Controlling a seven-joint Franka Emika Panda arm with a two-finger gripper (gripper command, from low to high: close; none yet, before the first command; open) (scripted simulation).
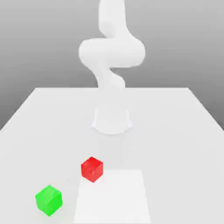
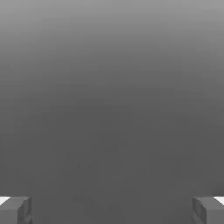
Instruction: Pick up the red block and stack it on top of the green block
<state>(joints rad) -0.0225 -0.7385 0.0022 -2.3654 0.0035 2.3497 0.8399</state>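
You had the red block (image 1: 92, 169) on the table (image 1: 166, 131), in front of the arm's base (image 1: 112, 121) and toward the exterior view's left. It lay over the far corner, on that side, of the pale square patch (image 1: 113, 197). You saw it turned with one upright edge toward the camera, so two side faces angled away to either side of that edge and the top showed as a slanted diamond. It was a cube, so you could pick out no long axis.

The green block (image 1: 49, 201) sat nearer the camera and farther to the exterior view's left, apart from the red one and beside the patch. It too was turned cornerwise, one upright edge toward you.

In the hand view your gripper (image 2: 112, 210) had its fingers (image 2: 14, 211) spread wide, with open space between them. Both were cut off by the picture's border, so you saw just part of each.

The far sides and undersides of both blocks were hidden from you. The upper part of the arm (image 1: 112, 52) ran out of the exterior view's top edge, and its white base was hard to make out against the pale table. Behind the fingers you had a plain grey backdrop (image 2: 112, 109), its surface hard to identify.
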